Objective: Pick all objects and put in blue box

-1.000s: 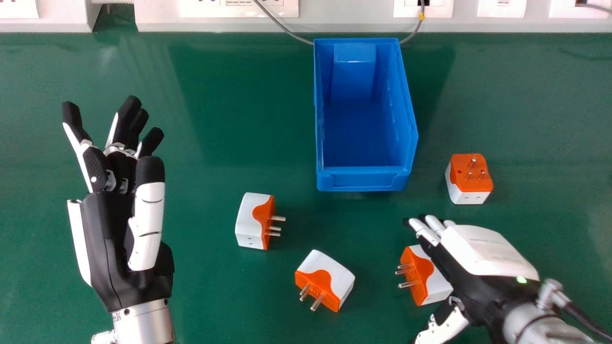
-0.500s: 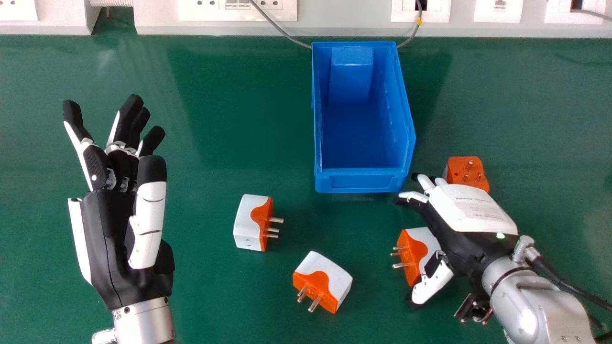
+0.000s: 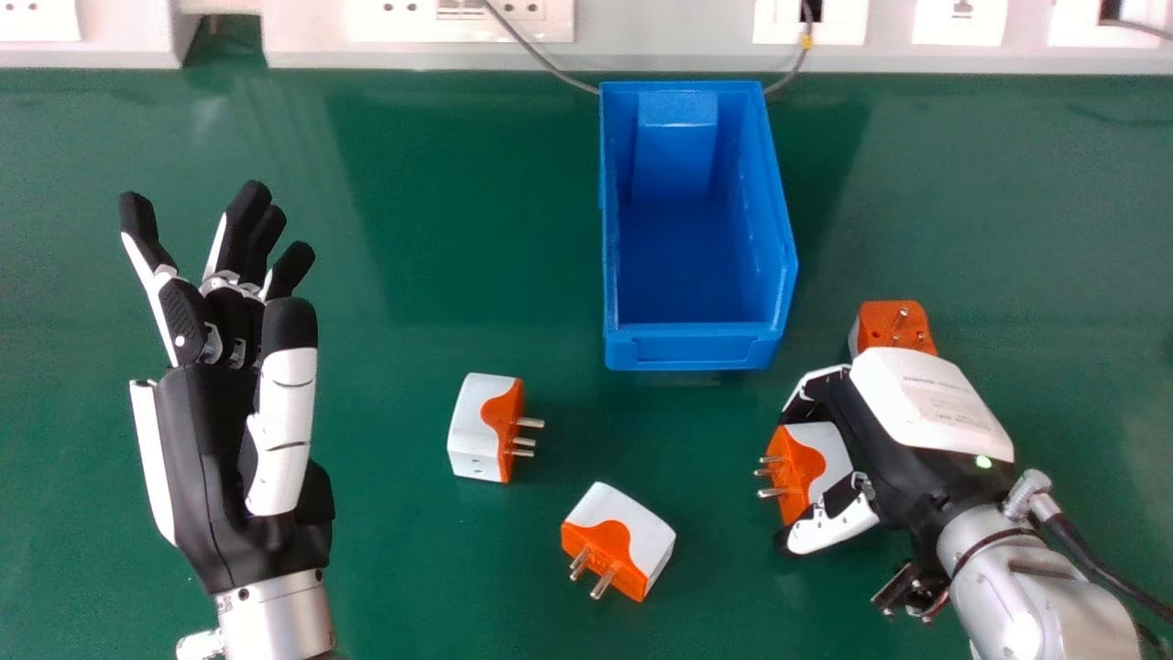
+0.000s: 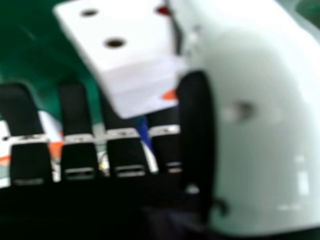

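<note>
Gripped adapter (image 3: 823, 451): prongs toward the left; whether it touches the bench (image 3: 412, 577), I can't tell.
Right hand (image 3: 921, 403): fingers and thumb curled around that adapter; the step looks like securing the first pick.
Other adapters: left adapter (image 3: 478, 429), middle adapter (image 3: 632, 532) and far adapter (image 3: 891, 325), all outside the box.
Blue box (image 3: 692, 350): next calls for a lift clear of its wall, then release inside.
Left hand (image 3: 215, 458): relaxed, idle, at the head view's left.

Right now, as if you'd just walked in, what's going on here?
The robot's right hand is closed around an orange-and-white plug adapter, outside the blue box. Three more adapters lie on the green table, also outside it. The left hand is open and holds nothing.
</note>
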Tool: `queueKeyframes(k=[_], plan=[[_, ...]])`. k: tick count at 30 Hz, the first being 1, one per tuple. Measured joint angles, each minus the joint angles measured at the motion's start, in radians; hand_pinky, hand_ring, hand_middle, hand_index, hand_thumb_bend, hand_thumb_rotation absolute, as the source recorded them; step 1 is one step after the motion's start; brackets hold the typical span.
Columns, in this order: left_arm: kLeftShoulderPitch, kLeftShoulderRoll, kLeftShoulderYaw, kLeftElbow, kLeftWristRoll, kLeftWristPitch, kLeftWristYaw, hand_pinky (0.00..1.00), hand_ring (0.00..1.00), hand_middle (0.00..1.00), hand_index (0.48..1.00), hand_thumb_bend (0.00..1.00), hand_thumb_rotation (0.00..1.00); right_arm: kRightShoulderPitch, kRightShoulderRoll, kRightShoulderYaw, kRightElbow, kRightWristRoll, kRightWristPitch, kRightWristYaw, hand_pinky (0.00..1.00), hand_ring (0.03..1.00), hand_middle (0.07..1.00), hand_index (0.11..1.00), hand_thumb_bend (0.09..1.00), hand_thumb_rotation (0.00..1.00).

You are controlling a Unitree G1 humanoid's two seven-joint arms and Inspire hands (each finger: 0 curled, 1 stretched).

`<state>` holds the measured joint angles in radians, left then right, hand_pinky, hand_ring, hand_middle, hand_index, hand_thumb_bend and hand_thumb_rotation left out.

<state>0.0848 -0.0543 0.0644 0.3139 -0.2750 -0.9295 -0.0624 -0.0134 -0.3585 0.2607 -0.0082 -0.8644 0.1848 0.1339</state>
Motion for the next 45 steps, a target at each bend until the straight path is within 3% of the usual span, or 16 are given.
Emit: queueKeyframes(k=[5, 15, 25, 29, 39, 45], plan=[[0.000, 0.000, 0.002, 0.000, 0.000, 0.000, 0.005, 0.86, 0.90, 0.89, 0.875, 0.74, 0.60, 0.020, -0.006, 0.010, -0.017, 0.030, -0.004, -0.002, 0.34, 0.439, 0.499, 0.527, 0.495, 0.00], [-0.002, 0.000, 0.001, 0.001, -0.005, 0.000, 0.001, 0.86, 0.90, 0.88, 0.872, 0.73, 0.59, 0.120, -0.040, 0.002, -0.110, 0.085, -0.048, -0.030, 0.33, 0.426, 0.499, 0.511, 0.496, 0.00], [-0.014, 0.000, 0.003, 0.009, -0.007, 0.000, 0.001, 0.86, 0.90, 0.88, 0.873, 0.73, 0.59, 0.169, -0.058, -0.083, -0.322, 0.117, -0.142, -0.081, 0.34, 0.413, 0.504, 0.505, 0.495, 0.00], [-0.020, 0.000, 0.003, 0.015, -0.006, 0.000, 0.001, 0.86, 0.89, 0.88, 0.871, 0.71, 0.60, 0.111, -0.059, -0.110, -0.363, 0.115, -0.193, -0.105, 0.38, 0.410, 0.485, 0.499, 0.500, 0.00], [-0.026, -0.001, 0.012, 0.017, 0.000, 0.000, 0.010, 0.86, 0.90, 0.89, 0.874, 0.72, 0.60, -0.081, -0.047, -0.119, -0.373, 0.112, -0.190, -0.076, 0.47, 0.391, 0.437, 0.524, 0.495, 0.00], [-0.026, -0.001, 0.011, 0.017, -0.001, 0.000, 0.008, 0.87, 0.90, 0.89, 0.876, 0.72, 0.60, -0.254, -0.034, -0.106, -0.347, 0.096, -0.194, -0.069, 0.32, 0.380, 0.457, 0.538, 0.490, 0.00]])
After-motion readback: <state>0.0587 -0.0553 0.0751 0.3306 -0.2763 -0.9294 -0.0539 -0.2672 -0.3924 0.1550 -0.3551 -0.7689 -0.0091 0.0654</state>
